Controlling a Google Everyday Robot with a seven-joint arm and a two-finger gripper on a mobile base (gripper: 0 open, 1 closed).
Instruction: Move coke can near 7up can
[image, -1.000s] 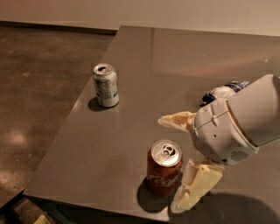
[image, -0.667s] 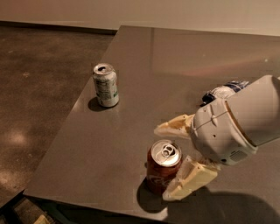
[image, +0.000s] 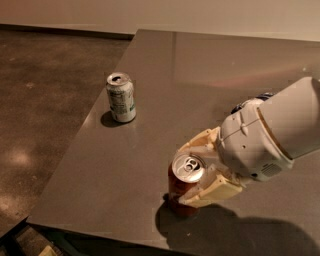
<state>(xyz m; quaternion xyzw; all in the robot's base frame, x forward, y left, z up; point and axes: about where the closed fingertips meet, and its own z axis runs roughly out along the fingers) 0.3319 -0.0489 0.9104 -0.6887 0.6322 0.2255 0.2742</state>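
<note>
Because the can has to be carried, grip: jaws of the gripper (image: 186, 175) closing on opposite sides of the coke can (image: 176, 194), reaching in from the right.
Coke can: upright on the counter (image: 150, 60), close to its near edge; pull-tab top facing up, contents hidden.
7up can (image: 121, 97): upright, well apart to the far left, near the left edge; top seemingly opened, contents unseen.
Likely next: lift, then carry toward it.

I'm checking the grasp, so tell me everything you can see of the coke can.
The coke can is red aluminium with a silver top and pull tab, standing upright near the table's front edge. The end effector is closing around it, cream fingers on both sides.
</note>
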